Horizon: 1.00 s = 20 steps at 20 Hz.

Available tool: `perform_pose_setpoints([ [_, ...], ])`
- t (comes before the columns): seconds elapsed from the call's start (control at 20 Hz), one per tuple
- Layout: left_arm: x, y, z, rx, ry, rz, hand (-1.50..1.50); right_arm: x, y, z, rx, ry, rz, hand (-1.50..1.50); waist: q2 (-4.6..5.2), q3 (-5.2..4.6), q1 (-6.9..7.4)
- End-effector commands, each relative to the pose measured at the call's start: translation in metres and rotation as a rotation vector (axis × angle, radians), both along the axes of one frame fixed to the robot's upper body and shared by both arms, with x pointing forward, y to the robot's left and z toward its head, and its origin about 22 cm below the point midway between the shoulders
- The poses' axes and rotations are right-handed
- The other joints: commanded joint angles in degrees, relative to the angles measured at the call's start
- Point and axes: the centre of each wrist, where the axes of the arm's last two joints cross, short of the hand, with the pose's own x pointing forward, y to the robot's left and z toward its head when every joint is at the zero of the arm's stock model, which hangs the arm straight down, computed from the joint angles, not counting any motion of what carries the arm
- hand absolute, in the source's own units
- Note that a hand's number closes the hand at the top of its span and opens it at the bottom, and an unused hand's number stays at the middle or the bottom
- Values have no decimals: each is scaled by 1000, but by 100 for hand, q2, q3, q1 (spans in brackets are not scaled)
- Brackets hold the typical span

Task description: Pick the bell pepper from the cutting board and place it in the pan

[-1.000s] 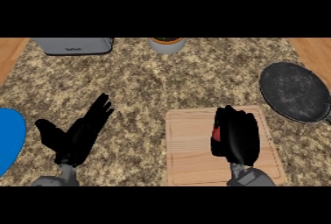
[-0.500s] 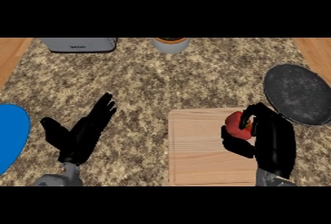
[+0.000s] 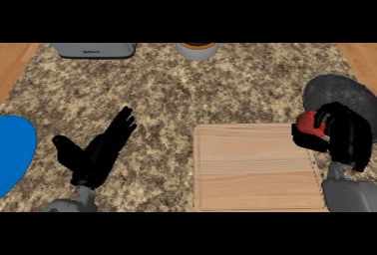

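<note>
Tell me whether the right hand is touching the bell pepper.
Touching: the head view shows the right hand curled round the red bell pepper.

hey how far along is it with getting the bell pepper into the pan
Done: the red bell pepper is off the cutting board, picked up. In hand: the right hand curls round it at the board's right edge, right beside the dark pan. Left: carry it over the pan and let go. The left hand is held open above the counter.
</note>
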Motion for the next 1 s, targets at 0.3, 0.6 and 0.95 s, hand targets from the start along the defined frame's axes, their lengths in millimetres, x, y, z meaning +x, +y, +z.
perform_pose_setpoints([
  [0.3,-2,10,-3,11,-1,-19,0,52,-83,-34,-86,-148,-213,150,35,7,98],
  [0.6,-3,-3,9,-4,-8,-32,0,64,-131,-36,-60,-206,-287,150,46,14,140],
  [0.95,5,-12,5,9,-31,-42,0,55,-173,-35,-58,-202,-281,150,104,31,238],
])
